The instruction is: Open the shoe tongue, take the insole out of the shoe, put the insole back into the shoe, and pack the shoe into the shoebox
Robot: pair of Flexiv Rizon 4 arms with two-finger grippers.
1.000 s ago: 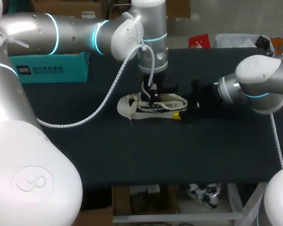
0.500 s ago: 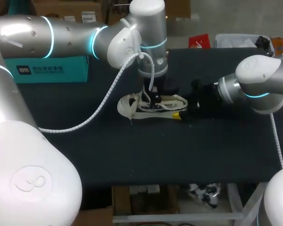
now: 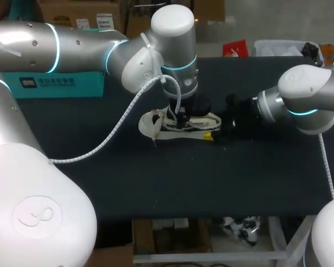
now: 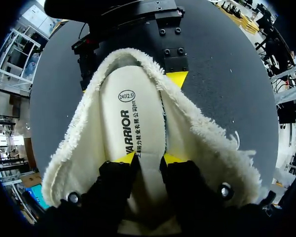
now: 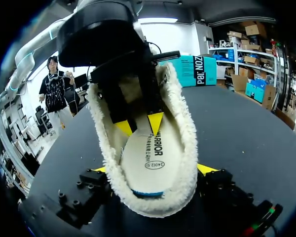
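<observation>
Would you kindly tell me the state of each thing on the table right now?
shoe: on the table, opening spread wide.
insole: inside the shoe.
left end effector: part open over insole.
right end effector: shut on shoe's heel.
shoebox: lid state not visible.

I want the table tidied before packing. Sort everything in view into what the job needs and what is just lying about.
Job: shoe, held by the right gripper; insole inside it, under the part-open left gripper; teal shoebox at the table's far left.
Not the job's: black table; left arm's white coiled cable.
</observation>
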